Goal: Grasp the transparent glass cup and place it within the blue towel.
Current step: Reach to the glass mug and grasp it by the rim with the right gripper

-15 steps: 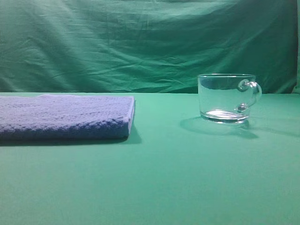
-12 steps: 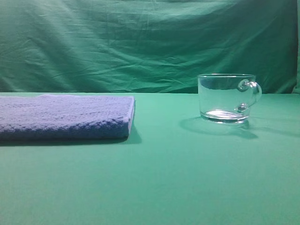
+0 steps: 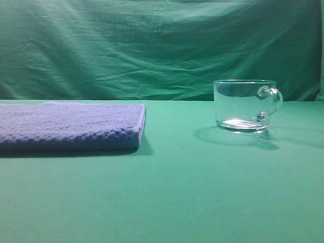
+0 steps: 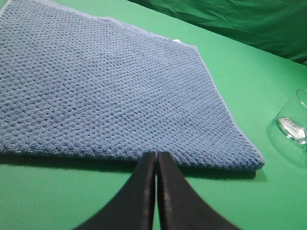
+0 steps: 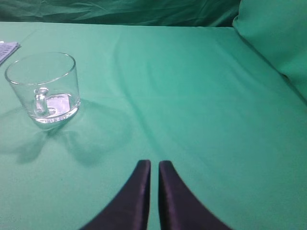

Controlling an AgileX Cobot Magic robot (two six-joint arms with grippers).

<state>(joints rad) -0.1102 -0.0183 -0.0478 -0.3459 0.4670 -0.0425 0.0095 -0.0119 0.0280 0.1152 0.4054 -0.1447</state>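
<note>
The transparent glass cup [image 3: 245, 105] stands upright on the green cloth at the right, its looped handle to the right. It also shows in the right wrist view [image 5: 44, 87] at the far left and partly at the right edge of the left wrist view [image 4: 293, 123]. The blue towel [image 3: 71, 125] lies flat at the left and fills the left wrist view [image 4: 110, 86]. My left gripper [image 4: 156, 154] is shut and empty, just before the towel's near edge. My right gripper [image 5: 154, 164] is shut and empty, well to the right of and nearer than the cup. Neither gripper shows in the exterior view.
A green cloth [image 3: 182, 192] covers the table, and a creased green backdrop [image 3: 152, 45] hangs behind. A raised green fold [image 5: 278, 43] stands at the right in the right wrist view.
</note>
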